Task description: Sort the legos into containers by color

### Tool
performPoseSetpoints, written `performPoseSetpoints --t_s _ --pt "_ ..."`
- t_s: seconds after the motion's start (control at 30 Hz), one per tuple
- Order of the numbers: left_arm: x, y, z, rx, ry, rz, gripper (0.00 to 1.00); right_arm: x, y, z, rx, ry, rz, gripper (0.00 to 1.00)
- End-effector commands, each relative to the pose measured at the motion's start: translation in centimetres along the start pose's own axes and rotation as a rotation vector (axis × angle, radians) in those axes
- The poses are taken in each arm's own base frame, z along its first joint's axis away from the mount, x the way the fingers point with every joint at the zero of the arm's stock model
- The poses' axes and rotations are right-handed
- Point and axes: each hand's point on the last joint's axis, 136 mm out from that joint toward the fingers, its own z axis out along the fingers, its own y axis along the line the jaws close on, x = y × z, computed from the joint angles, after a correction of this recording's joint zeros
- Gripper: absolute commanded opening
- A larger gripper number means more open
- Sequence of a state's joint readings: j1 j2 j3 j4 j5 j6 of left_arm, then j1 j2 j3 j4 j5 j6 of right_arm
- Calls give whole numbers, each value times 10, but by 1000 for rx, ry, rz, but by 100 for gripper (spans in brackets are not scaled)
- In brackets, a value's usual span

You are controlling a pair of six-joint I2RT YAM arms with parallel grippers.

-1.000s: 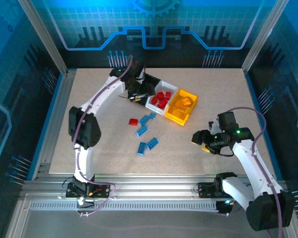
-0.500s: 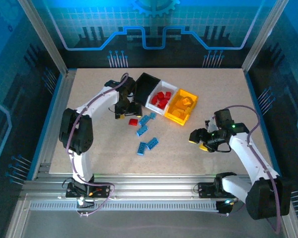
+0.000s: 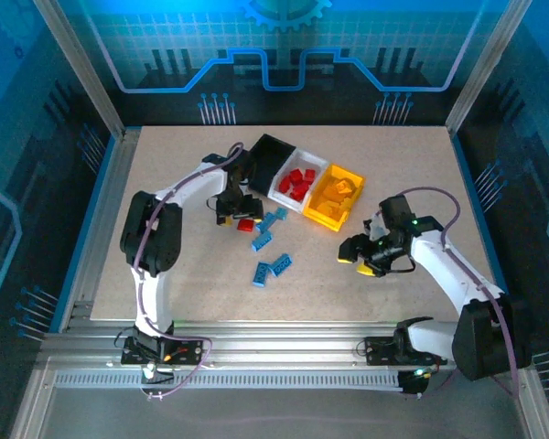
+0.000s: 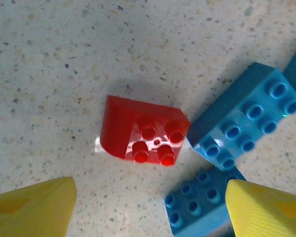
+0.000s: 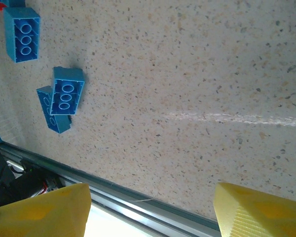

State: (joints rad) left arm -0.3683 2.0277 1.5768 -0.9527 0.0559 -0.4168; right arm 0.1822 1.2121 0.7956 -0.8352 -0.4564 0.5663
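Note:
A red lego (image 4: 143,136) lies studs-up on the table, just ahead of my left gripper (image 4: 150,212), which is open and empty, its yellow fingertips (image 4: 34,207) wide apart. One blue lego touches the red one's right side, another lies close by. From above, the left gripper (image 3: 233,213) hovers beside the red lego (image 3: 247,225). More blue legos (image 3: 271,268) lie toward the table's middle. The containers stand in a row: black (image 3: 270,157), white (image 3: 313,168) holding red legos, yellow-orange (image 3: 336,197) holding yellow ones. My right gripper (image 3: 357,262) is open and empty over bare table.
In the right wrist view, the right gripper (image 5: 150,212) hangs over speckled table near the metal front rail (image 5: 113,195), with blue legos (image 5: 66,91) off to the left. Blue-lit enclosure walls and aluminium posts ring the table.
My left gripper has left the black container and come down toward me to the red lego. My right gripper has shifted left, toward the table's middle.

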Motion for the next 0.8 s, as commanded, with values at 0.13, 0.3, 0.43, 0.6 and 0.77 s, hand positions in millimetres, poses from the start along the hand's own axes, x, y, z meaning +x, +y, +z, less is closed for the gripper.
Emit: performPoseSetpoints --t_s 0.13,0.3,0.43,0.6,0.77 --pt "-11 4 12 -32 14 18 78 -2 7 -3 -3 -7 -41 68" --pt "-13 13 19 -48 27 2 71 -2 6 -2 0 -12 -28 68" --pt "-12 21 24 -54 41 -10 68 -2 5 -1 1 -15 -18 68" --pt "-12 27 27 -55 49 -19 67 -2 7 1 2 -14 -15 68" --pt "-15 28 25 -49 43 -20 68 -1 9 4 8 -8 -19 68"
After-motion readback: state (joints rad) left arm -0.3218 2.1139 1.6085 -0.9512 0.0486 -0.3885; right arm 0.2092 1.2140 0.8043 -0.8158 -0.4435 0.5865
